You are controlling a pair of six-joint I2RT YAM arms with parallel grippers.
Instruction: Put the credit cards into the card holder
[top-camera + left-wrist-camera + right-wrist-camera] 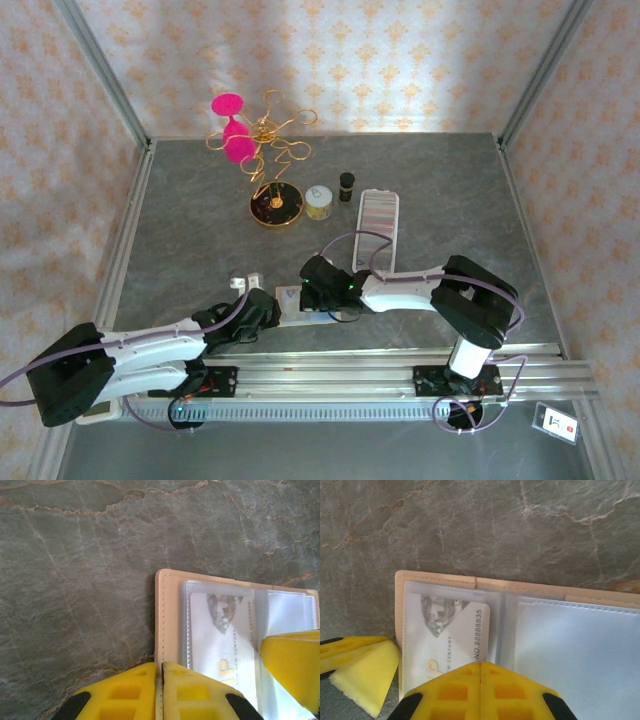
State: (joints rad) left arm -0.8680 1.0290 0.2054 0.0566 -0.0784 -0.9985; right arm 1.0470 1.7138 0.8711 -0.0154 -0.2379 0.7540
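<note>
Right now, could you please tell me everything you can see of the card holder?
The card holder is cream-beige with a stitched rim, lying open on the grey marbled table. Inside are clear plastic sleeves; one holds a whitish card with a grey emblem. The left pincer is shut on its beige edge; the right pincer is shut at its near side, over the card.

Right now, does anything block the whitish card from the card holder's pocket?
Nothing visible does: the whitish card sits under the clear sleeve of the card holder, with the right gripper shut at its near end.
</note>
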